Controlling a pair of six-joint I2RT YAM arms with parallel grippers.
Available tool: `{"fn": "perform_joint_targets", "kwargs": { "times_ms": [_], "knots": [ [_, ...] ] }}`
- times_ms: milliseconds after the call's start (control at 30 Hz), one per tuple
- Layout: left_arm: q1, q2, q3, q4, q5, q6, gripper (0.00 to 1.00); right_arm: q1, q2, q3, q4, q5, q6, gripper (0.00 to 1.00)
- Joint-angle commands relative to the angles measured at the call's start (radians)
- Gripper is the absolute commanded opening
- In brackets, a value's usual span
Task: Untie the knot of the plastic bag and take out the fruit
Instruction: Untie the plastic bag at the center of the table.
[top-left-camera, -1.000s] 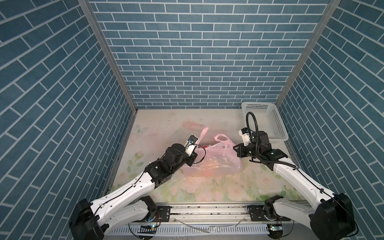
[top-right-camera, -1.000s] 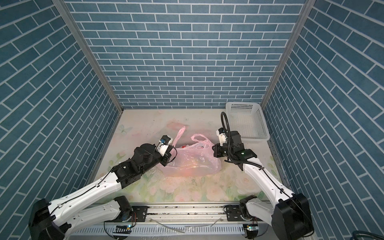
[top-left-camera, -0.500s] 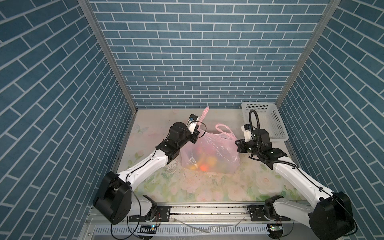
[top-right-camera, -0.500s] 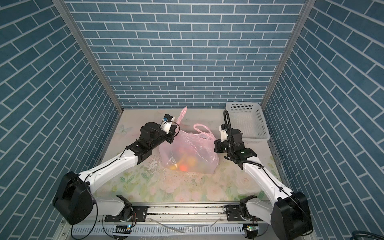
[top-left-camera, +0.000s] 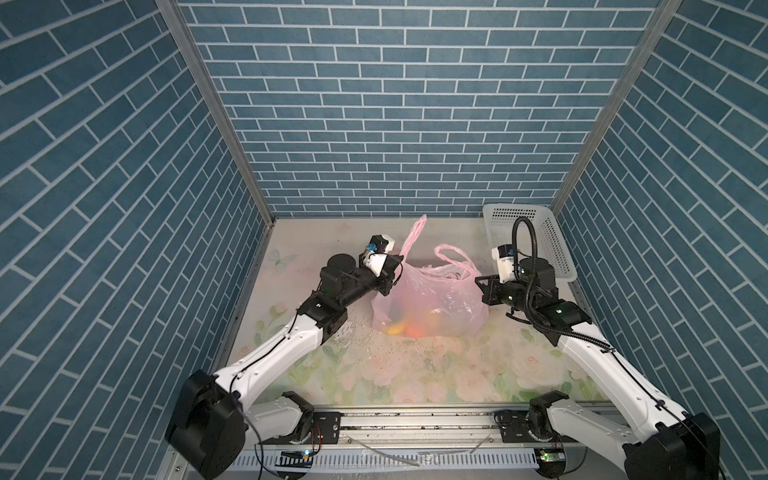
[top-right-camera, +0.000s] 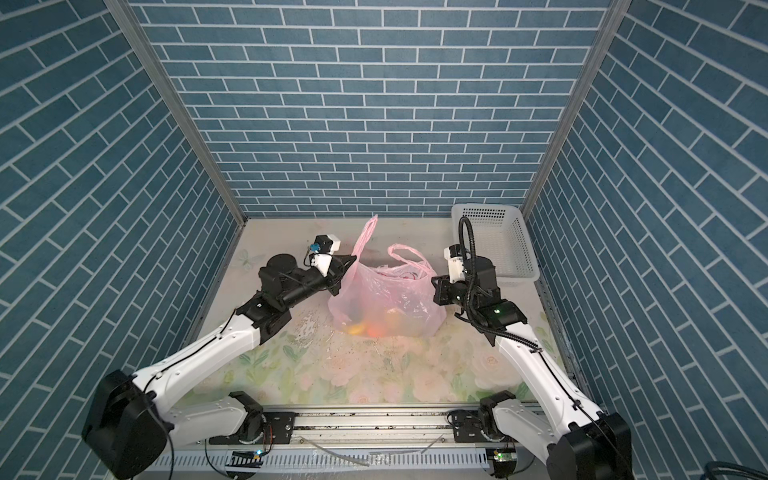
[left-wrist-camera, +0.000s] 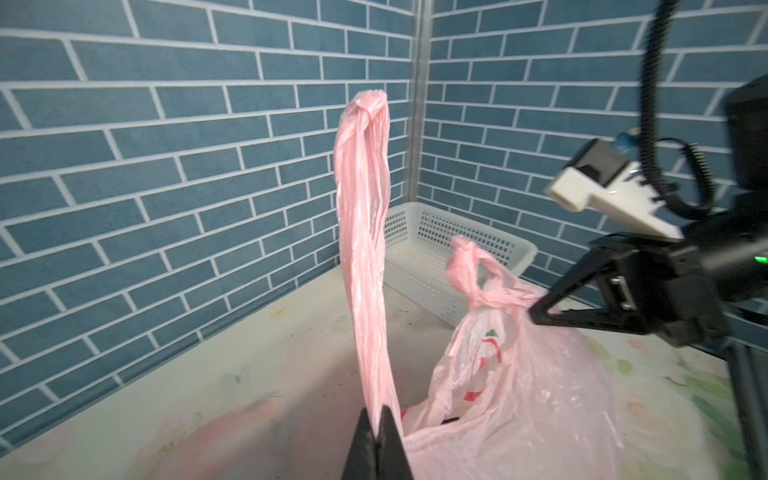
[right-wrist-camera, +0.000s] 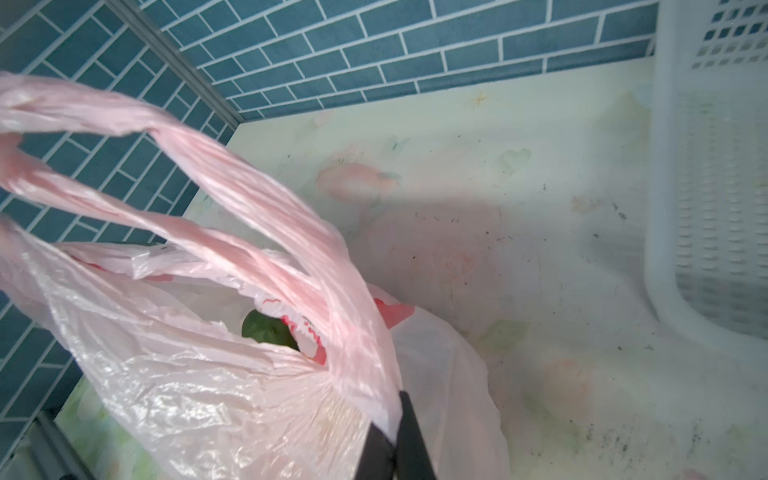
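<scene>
plastic bag (top-left-camera: 432, 299) 1 | handles (left-wrist-camera: 365, 208) 2 | left tool (left-wrist-camera: 375, 419), right tool (right-wrist-camera: 392, 424) pinching

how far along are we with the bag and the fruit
Done: the untying, it seems. The two handles stand apart and the plastic bag gapes open. In hand: the left gripper and the right gripper are shut on opposite sides of the bag's mouth. Left: the fruit lies inside the bag, none taken out yet.

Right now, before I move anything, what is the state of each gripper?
Left gripper: closed, fingers pinching the plastic bag.
Right gripper: closed, fingers pinching the same plastic bag on its opposite side.
</scene>
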Motion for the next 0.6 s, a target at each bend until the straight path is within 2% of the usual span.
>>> {"fn": "perform_joint_targets", "kwargs": {
  "times_ms": [0,33,100,233,467,567],
  "knots": [
    [-0.021,-0.097,-0.070,-0.019,0.107,-0.016,0.00,-0.002,-0.030,0.034,-0.143,-0.094,-0.039,0.11],
    [-0.026,-0.126,-0.093,-0.027,0.116,-0.016,0.00,-0.002,-0.034,0.053,-0.187,-0.101,-0.064,0.22],
    [-0.036,-0.166,-0.130,-0.034,0.135,-0.016,0.00,-0.003,-0.031,0.118,-0.276,-0.111,-0.122,0.39],
    [-0.063,-0.198,-0.176,-0.038,0.177,-0.013,0.00,-0.002,0.024,0.282,-0.409,-0.158,-0.231,0.63],
    [-0.078,-0.226,-0.230,0.011,0.188,0.011,0.00,0.001,0.200,0.483,-0.504,-0.246,-0.426,0.87],
    [-0.077,-0.231,-0.232,0.010,0.189,0.028,0.00,0.002,0.279,0.532,-0.514,-0.315,-0.464,0.91]
  ]
}}
